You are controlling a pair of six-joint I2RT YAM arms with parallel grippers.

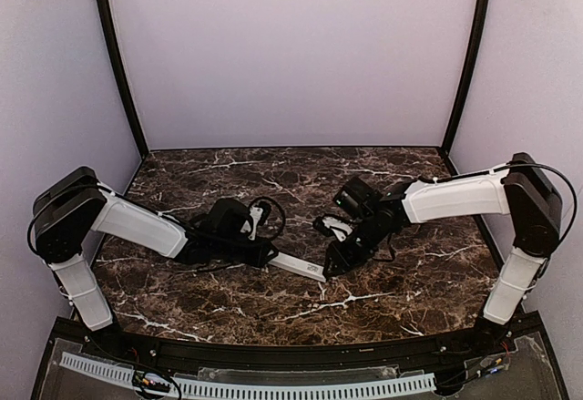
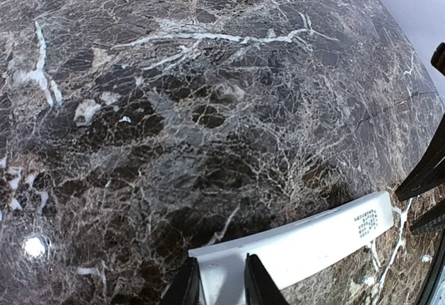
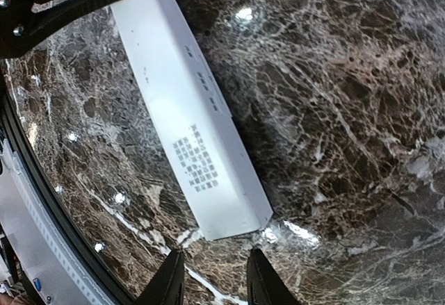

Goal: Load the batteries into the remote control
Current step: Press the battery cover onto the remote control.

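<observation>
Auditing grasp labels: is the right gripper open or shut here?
Open: the right gripper fingers stand apart with only table between; the remote control ends just beyond them, untouched.

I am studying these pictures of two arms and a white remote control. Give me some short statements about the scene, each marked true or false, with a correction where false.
1. The left jaws are closed on one end of the remote control. True.
2. The right jaws grip its other end. False: they stand open just short of that end, with nothing between them.
3. An orange battery lies beside the remote. False: no battery shows in any view.
4. The remote's white face carries a patch of small dark marks. True.
5. The table has a dark marbled surface. True.
</observation>
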